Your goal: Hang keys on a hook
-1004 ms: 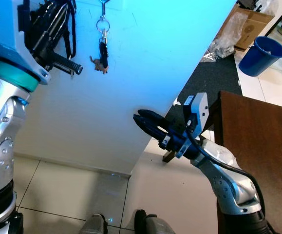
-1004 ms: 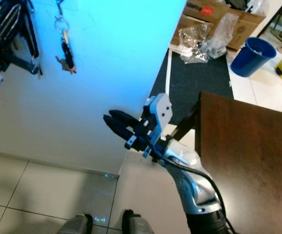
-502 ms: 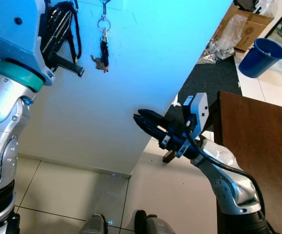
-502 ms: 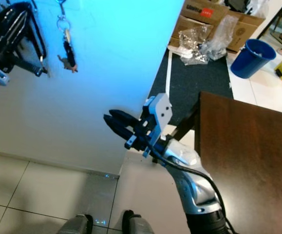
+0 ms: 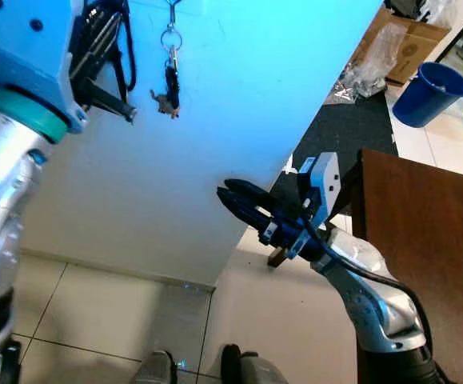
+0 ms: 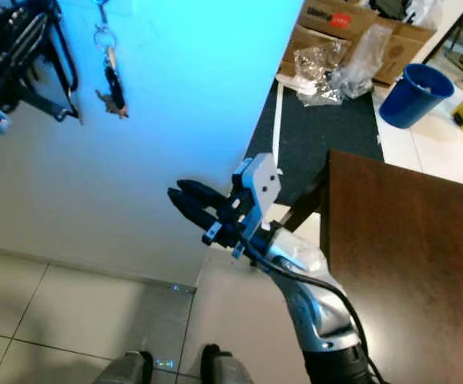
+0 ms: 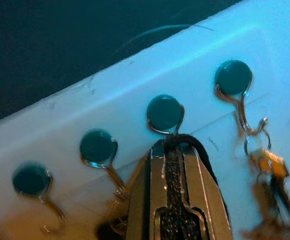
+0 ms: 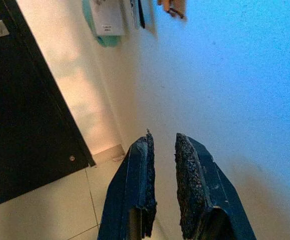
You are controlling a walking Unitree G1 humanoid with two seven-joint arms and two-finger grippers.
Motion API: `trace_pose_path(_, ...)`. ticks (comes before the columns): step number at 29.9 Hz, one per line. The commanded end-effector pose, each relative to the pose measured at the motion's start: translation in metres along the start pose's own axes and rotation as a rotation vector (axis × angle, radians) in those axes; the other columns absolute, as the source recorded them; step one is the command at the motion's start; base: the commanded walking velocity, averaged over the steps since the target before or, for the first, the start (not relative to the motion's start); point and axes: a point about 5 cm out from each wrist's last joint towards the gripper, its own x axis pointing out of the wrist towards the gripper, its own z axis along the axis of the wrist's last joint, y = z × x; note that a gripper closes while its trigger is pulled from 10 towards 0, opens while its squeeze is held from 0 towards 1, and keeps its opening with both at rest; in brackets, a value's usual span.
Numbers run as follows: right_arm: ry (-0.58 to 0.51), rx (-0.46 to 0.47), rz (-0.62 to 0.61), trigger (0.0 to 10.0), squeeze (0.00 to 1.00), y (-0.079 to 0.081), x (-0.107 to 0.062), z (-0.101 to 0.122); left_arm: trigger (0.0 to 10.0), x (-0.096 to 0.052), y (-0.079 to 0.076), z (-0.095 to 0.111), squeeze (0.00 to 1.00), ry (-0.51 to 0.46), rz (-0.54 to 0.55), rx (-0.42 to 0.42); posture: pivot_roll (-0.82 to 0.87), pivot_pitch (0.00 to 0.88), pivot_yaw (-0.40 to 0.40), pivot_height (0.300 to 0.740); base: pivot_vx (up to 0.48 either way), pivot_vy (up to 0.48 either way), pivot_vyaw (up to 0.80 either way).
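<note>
Keys on the wall hook, left gripper holding a black strap

The bunch of dark keys on a silver ring (image 5: 167, 76) hung from a round-headed metal hook (image 7: 233, 80) on the pale wall, just right of the raised left gripper (image 5: 107, 60), whose jaws were shut on a black strap. Against a second before, that gripper sat at the same height; the keys had not shifted. The right gripper (image 5: 235, 198) hovered low by the wall's corner, jaws slightly parted and empty. Right of it stood a dark brown wooden tabletop (image 5: 423, 232); far right, a blue bucket (image 5: 429, 92).
</note>
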Motion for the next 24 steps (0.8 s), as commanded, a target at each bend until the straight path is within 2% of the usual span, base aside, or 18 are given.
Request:
trace_pose_path(1, 0.013, 0.004, 0.0, 10.0, 0.0, 0.001, -0.001, -0.004, 10.0, 0.002, -0.006, 0.006, 0.0, -0.034, -0.053, 0.012, 0.1, 0.169, -0.008, 0.74, 0.0, 0.0, 0.0)
trace_pose_path(2, 0.014, 0.004, 0.001, 10.0, 0.0, 0.001, -0.001, -0.004, 10.0, 0.003, -0.003, 0.008, 0.0, -0.033, -0.082, 0.047, 0.1, 0.169, -0.008, 0.74, 0.0, 0.0, 0.0)
trace_pose_path(3, 0.015, 0.005, 0.002, 10.0, 0.0, 0.002, -0.001, -0.004, 10.0, 0.003, 0.004, 0.008, 0.0, -0.01, -0.151, 0.124, 0.11, 0.178, 0.004, 0.74, 0.0, 0.0, 0.0)
trace_pose_path(4, 0.015, 0.005, 0.002, 10.0, 0.0, 0.002, -0.001, -0.004, 10.0, 0.003, 0.004, 0.008, 0.0, -0.01, -0.151, 0.124, 0.11, 0.178, 0.004, 0.74, 0.0, 0.0, 0.0)
trace_pose_path(5, 0.015, 0.007, 0.001, 10.0, 0.0, 0.003, -0.001, -0.005, 10.0, 0.002, 0.011, 0.007, 0.0, 0.016, -0.212, 0.192, 0.11, 0.183, 0.01, 0.74, 0.0, 0.0, 0.0)
trace_pose_path(8, 0.017, 0.014, -0.006, 10.0, 0.0, 0.004, -0.002, -0.007, 10.0, -0.003, 0.02, 0.006, 0.0, 0.084, -0.364, 0.308, 0.12, 0.19, 0.016, 0.74, 0.0, 0.0, 0.0)
trace_pose_path(9, 0.017, 0.014, -0.006, 10.0, 0.0, 0.004, -0.002, -0.007, 10.0, -0.003, 0.02, 0.006, 0.0, 0.084, -0.364, 0.308, 0.12, 0.19, 0.016, 0.74, 0.0, 0.0, 0.0)
trace_pose_path(10, 0.019, 0.017, -0.008, 10.0, 0.0, 0.005, -0.003, -0.008, 10.0, -0.004, 0.021, 0.006, 0.0, 0.101, -0.418, 0.342, 0.12, 0.198, 0.019, 0.74, 0.0, 0.0, 0.0)
trace_pose_path(15, 0.019, 0.019, -0.008, 10.0, 0.0, 0.005, -0.003, -0.008, 10.0, -0.003, 0.023, 0.005, 0.0, 0.114, -0.436, 0.363, 0.12, 0.2, 0.02, 0.74, 0.0, 0.0, 0.0)
trace_pose_path(16, 0.018, 0.021, -0.007, 10.0, 0.0, 0.006, -0.002, -0.008, 10.0, 0.001, 0.027, 0.004, 0.0, 0.126, -0.455, 0.399, 0.12, 0.2, 0.02, 0.74, 0.0, 0.0, 0.0)
trace_pose_path(24, 0.018, 0.023, -0.007, 10.0, 0.0, 0.007, -0.002, -0.009, 10.0, 0.008, 0.031, 0.009, 0.0, 0.099, -0.519, 0.491, 0.12, 0.212, 0.02, 0.74, 0.0, 0.0, 0.0)
